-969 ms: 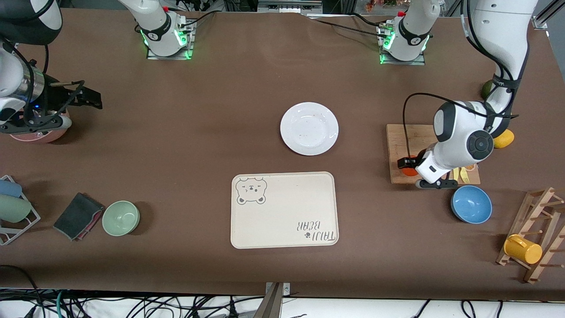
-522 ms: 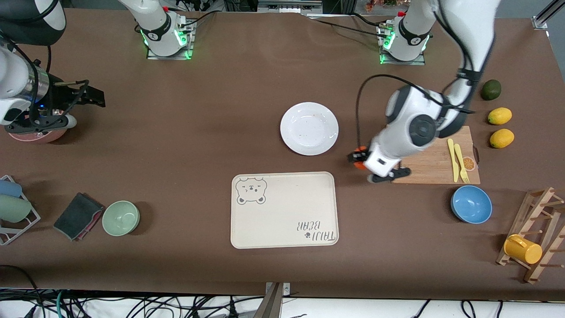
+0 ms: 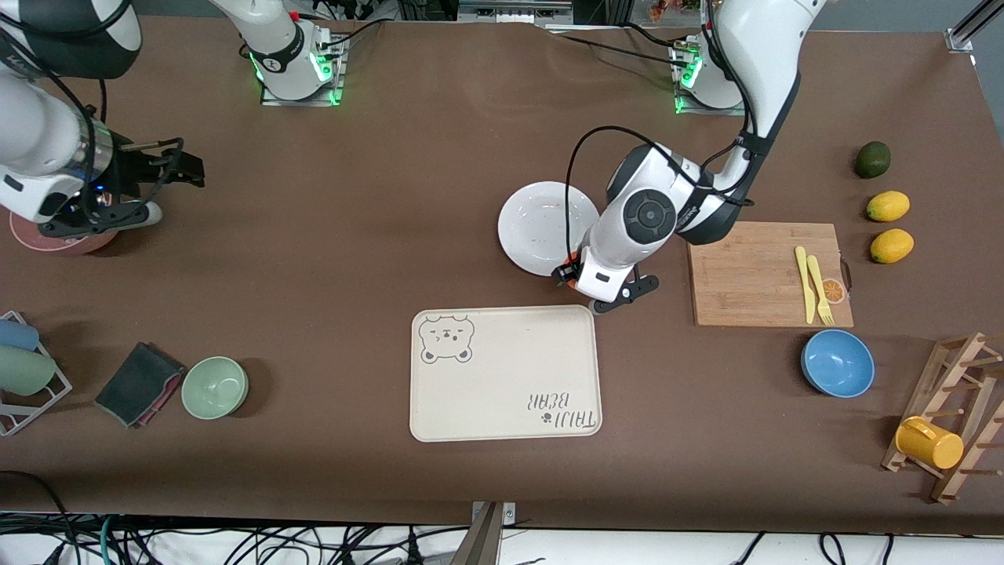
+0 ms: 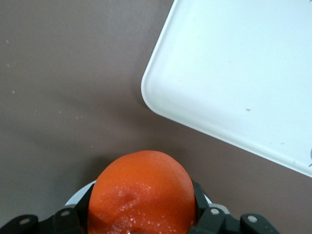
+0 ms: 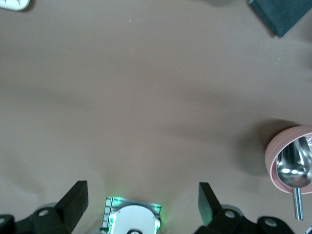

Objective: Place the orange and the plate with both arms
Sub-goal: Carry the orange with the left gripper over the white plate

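We are gripping the orange (image 4: 141,192) in our left gripper (image 3: 571,275), jaws clenched on it, over the plate's (image 3: 533,227) rim nearest the bear tray (image 3: 502,377). Toward the right arm's end, we are holding our right gripper (image 3: 184,169) wide open above the table (image 3: 353,196), beside a pink bowl (image 5: 287,156).

Count on the table:
- One orange (image 3: 571,271).
- One white plate (image 3: 537,227).
- One cream tray (image 3: 504,373).
- Two lemons (image 3: 888,205).
- One dark green fruit (image 3: 872,159).
- One cutting board (image 3: 745,275), bearing one yellow knife (image 3: 803,281) and one yellow fork (image 3: 819,286).
- Three bowls: one blue (image 3: 838,363), one green (image 3: 215,387), one pink (image 3: 47,239).
- One dark cloth (image 3: 139,384).
- One wooden rack (image 3: 953,416) with one yellow cup (image 3: 929,442).
- One wire holder (image 3: 31,400) with two cups (image 3: 20,369).
- One metal scoop (image 5: 294,170), seen in the right wrist view.
- Two arms, two grippers.
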